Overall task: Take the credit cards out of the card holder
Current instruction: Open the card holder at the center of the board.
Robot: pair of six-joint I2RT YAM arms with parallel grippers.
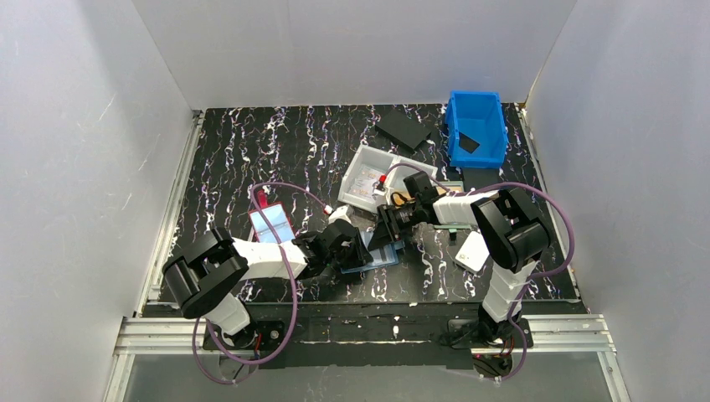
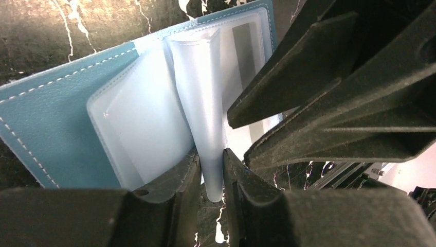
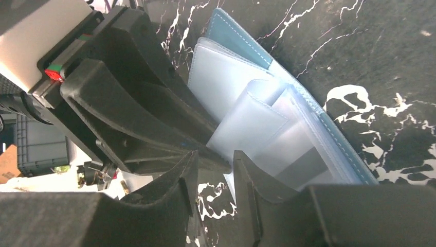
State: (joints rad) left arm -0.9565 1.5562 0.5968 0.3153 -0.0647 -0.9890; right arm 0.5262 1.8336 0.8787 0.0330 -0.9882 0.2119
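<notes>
The light-blue card holder (image 2: 51, 113) lies open on the black table, its clear pockets fanned out (image 3: 241, 118). My left gripper (image 2: 211, 154) is shut on one clear pocket leaf (image 2: 198, 77), which stands up on edge. From the opposite side my right gripper (image 3: 216, 157) stands open at the holder's edge; bare table shows between its fingers, and one fingertip (image 3: 247, 170) rests on the pockets. A dark strip (image 3: 303, 164) shows through a pocket; whether it belongs to a credit card I cannot tell. From above, both grippers (image 1: 362, 251) (image 1: 387, 230) meet over the holder (image 1: 385, 255).
A white tray (image 1: 400, 161) with pale printed cards stands just behind the grippers. A blue bin (image 1: 477, 126) is at the back right, with a black sheet (image 1: 403, 130) beside it. A red-edged holder (image 1: 272, 224) lies to the left and a white box (image 1: 473, 249) to the right.
</notes>
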